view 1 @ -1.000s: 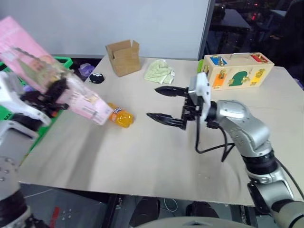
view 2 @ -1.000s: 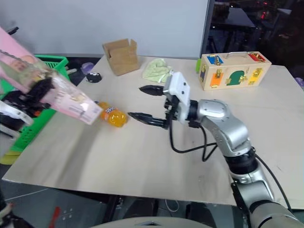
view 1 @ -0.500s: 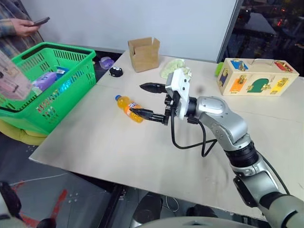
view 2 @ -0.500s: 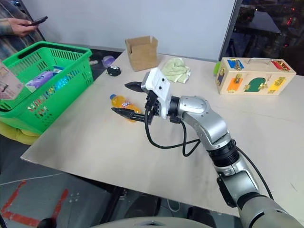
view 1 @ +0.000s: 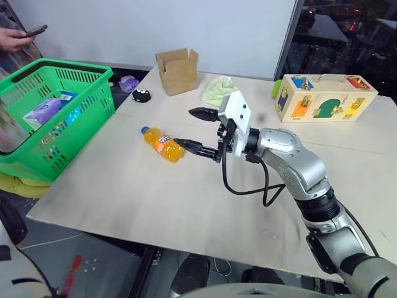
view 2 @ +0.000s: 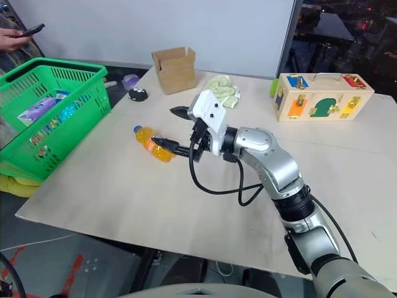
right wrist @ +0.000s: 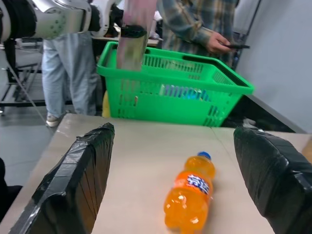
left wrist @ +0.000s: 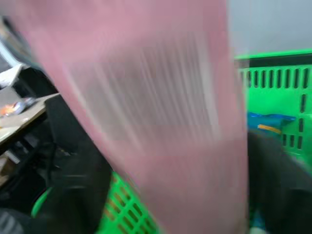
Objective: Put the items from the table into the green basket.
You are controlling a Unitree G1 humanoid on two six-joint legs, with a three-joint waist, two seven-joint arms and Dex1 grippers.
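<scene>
Right gripper [view 1: 200, 130], fingers spread wide and empty, is in the air to the right of the orange soda bottle [view 1: 161, 143] lying on the table [view 1: 155, 198]; it should straddle the bottle's middle before clamping

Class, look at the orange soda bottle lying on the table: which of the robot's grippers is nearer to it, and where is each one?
Right. The right gripper is open in the air, short of the orange soda bottle; the left gripper is over the green basket, off the table.
</scene>
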